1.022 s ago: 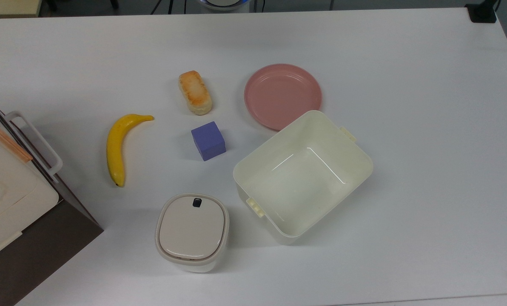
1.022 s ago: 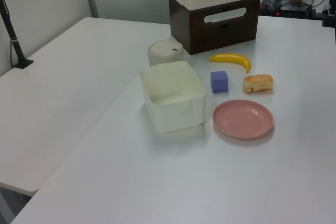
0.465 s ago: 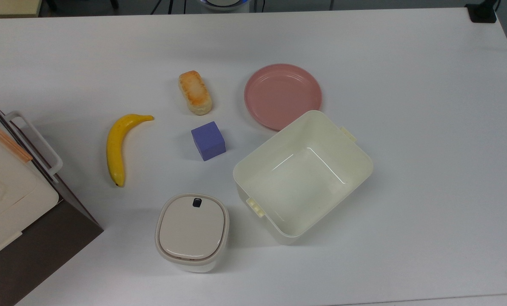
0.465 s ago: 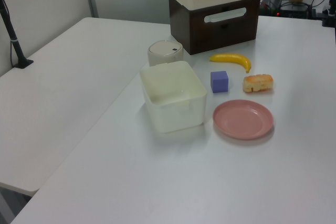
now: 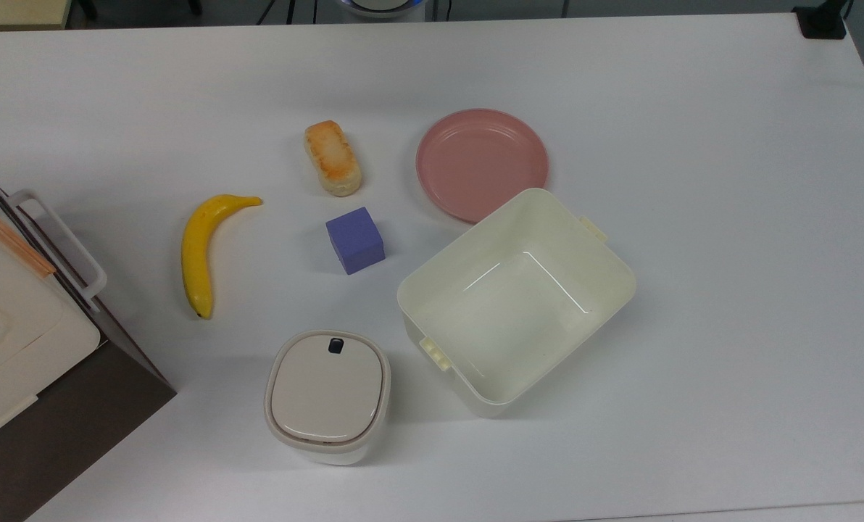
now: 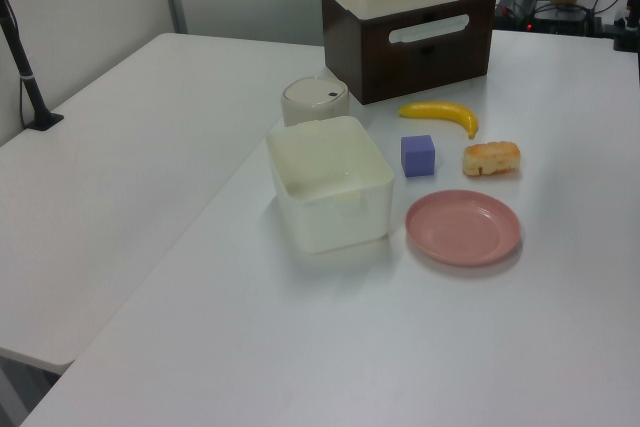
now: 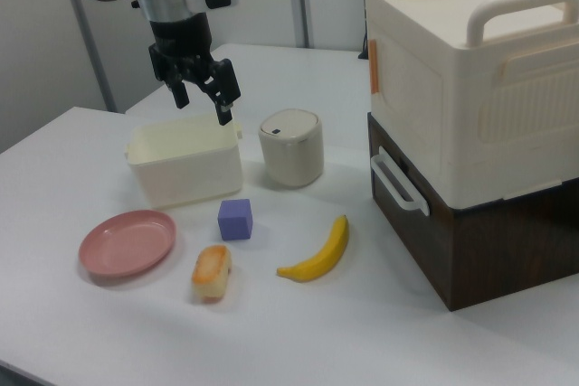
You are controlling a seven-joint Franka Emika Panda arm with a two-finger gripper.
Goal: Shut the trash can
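Lid flat on the bin (image 5: pixel 327 395), so seemingly closed already. Claw (image 7: pixel 201 95) spread, empty, raised up-left of the bin in the right view.

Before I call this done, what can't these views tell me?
- Trash can: top view shows the lid flat; whether it is latched is too fine to see.
- Trash can's inside: covered by the lid.
- Trash can's base, left view: hidden behind the cream tub.
- Gripper, right view: open.
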